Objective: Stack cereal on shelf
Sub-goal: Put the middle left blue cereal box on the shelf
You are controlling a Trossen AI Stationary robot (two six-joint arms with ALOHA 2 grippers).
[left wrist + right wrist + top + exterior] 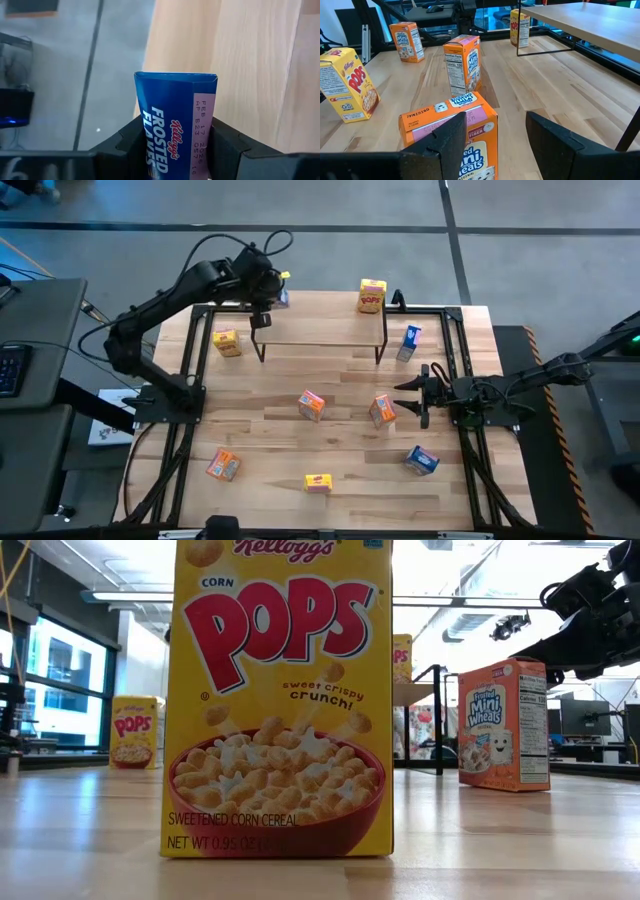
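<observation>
**Frosted Flakes box over the shelf's back corner**

On the wood counter point(330, 435) in an open workroom, boxes lie scattered around the shelf point(320, 330), which carries one Corn Pops box point(372, 296) at its right end. Our left tool point(268, 298) is clamped on a blue Frosted Flakes box point(175, 125), holding it above the shelf's left back corner. We judge the placing step is in hand: we should lower until the box's base sits flat on the plank, fully inside the edge, and only then spread the fingers. Our right tool point(495, 137) hovers with fingers spread beside an orange Mini-Wheats box point(451, 135) on the counter, right of centre; it should straddle the box squarely before closing. Seven boxes remain on the counter.
</observation>
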